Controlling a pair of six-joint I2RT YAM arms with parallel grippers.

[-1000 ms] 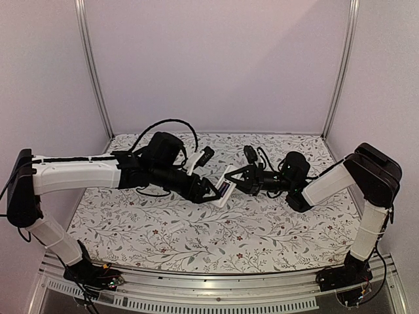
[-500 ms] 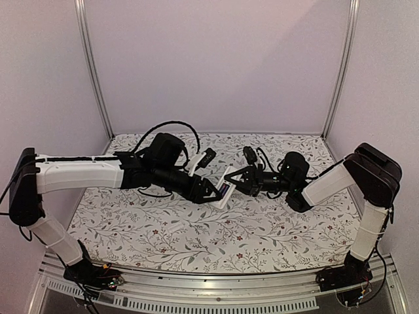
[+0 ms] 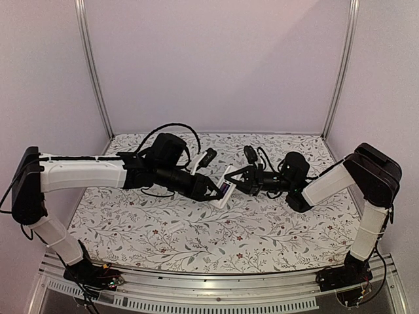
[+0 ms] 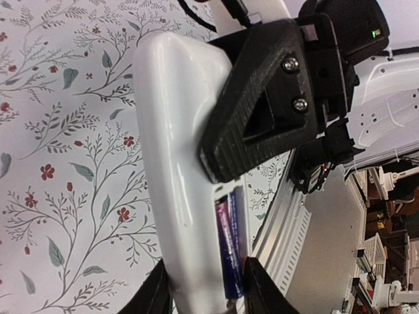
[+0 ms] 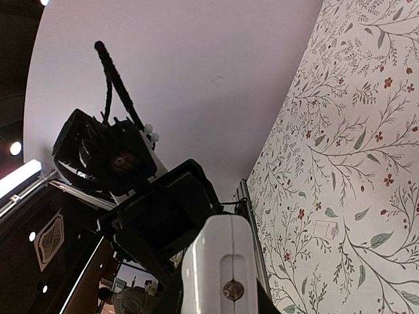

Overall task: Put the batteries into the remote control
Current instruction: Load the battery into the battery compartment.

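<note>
The white remote control (image 3: 224, 190) hangs above the middle of the table between both grippers. My left gripper (image 3: 214, 191) has its two dark fingers pressed against the remote's long sides (image 4: 177, 163), at its near end. Two dark batteries (image 4: 229, 252) with a blue-purple sheen lie side by side in the open recess on its back. My right gripper (image 3: 232, 181) is shut on the remote's other end; one of its black fingers (image 4: 262, 111) lies across the remote just beyond the recess. The remote's end (image 5: 226, 275) fills the bottom of the right wrist view.
A small flat white cover piece (image 3: 175, 227) lies on the flowered table (image 3: 275, 229) to the front left of the grippers, also visible as the cover piece (image 5: 325, 229) in the right wrist view. White walls enclose the table on three sides.
The left gripper's jaws have come together onto the sides of the remote. The left arm has shifted slightly to the right. The right arm and the remote have stayed where they were.
</note>
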